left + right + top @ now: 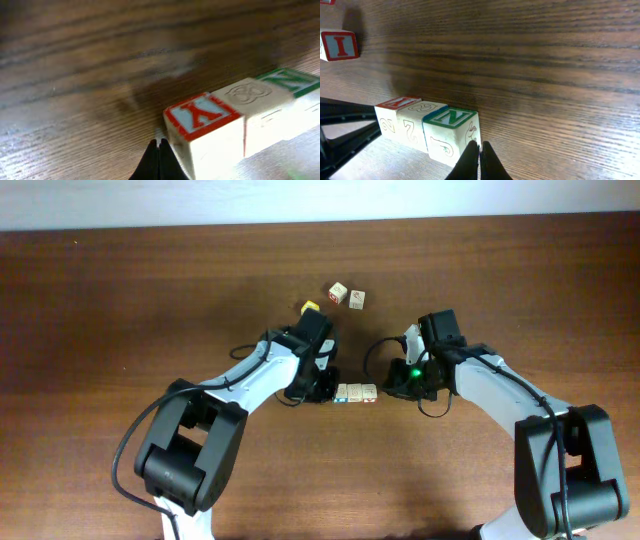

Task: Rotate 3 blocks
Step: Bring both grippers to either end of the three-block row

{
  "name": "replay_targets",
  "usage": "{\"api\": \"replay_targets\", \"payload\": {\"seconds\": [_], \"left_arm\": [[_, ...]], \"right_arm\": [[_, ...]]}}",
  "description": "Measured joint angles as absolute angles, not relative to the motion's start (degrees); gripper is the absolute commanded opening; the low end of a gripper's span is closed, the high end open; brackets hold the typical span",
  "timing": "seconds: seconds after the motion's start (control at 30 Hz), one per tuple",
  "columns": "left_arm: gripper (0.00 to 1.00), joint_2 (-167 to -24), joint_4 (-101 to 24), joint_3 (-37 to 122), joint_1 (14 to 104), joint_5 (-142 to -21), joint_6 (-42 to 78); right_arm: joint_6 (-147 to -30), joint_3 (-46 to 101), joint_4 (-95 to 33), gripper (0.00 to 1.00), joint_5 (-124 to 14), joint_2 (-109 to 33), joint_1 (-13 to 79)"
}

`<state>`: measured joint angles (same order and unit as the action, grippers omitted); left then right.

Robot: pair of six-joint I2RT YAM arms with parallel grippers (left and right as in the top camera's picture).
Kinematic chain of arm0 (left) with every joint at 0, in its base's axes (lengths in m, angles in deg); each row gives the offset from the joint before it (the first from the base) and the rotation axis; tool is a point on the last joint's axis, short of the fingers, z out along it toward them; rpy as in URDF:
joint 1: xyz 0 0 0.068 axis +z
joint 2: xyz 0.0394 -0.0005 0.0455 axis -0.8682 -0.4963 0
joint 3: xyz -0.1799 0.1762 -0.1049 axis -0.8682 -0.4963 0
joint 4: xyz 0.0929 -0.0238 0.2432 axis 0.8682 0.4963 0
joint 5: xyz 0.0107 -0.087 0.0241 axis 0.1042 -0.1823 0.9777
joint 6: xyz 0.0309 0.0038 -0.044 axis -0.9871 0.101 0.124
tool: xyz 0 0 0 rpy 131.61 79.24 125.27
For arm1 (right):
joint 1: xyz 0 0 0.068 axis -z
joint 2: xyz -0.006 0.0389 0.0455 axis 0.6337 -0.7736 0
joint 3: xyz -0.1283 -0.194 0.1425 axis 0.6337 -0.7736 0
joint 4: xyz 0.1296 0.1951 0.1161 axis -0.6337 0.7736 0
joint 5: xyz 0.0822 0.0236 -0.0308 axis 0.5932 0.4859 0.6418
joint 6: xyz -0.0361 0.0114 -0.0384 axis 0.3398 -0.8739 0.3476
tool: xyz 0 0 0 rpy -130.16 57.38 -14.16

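Yellow-top cube (pixel 310 307) on wood tbl (pixel 120 300)

Three blocks (pixel 355 392) stand touching in a row at the middle of the table (pixel 120 280). The left gripper (pixel 159 152) is just beside the row's left end and the right gripper (pixel 480 150) just beside its right end. Above the row, toward the upper centre, lie two spare cubes (pixel 338 292), with a lone cube (pixel 311 307) just left of them.

The row of three blocks (pixel 355 393) at mid-frame is boxed in at both ends. The closed left gripper (pixel 322 388) sits hard by its left end and the closed right gripper (pixel 400 385) hard by its right. Bare table (pixel 120 300) lies open just above and below the row. Further up stand one cube (pixel 338 292), a second cube (pixel 357 300) and a yellow cube (pixel 310 307) beside the left arm (pixel 255 375). Upper left and upper right are open.
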<state>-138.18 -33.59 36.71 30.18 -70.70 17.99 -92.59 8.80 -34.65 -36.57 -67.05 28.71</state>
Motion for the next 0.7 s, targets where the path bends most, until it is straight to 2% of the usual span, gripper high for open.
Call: {"api": "replay_targets", "payload": {"seconds": [0.7], "left_arm": [[0.00,-138.18,-33.15,37.89,30.23,-72.91,14.29]], "right_arm": [[-93.88,8.78,-35.05,0.04,-36.28,-68.87,27.38]]}}
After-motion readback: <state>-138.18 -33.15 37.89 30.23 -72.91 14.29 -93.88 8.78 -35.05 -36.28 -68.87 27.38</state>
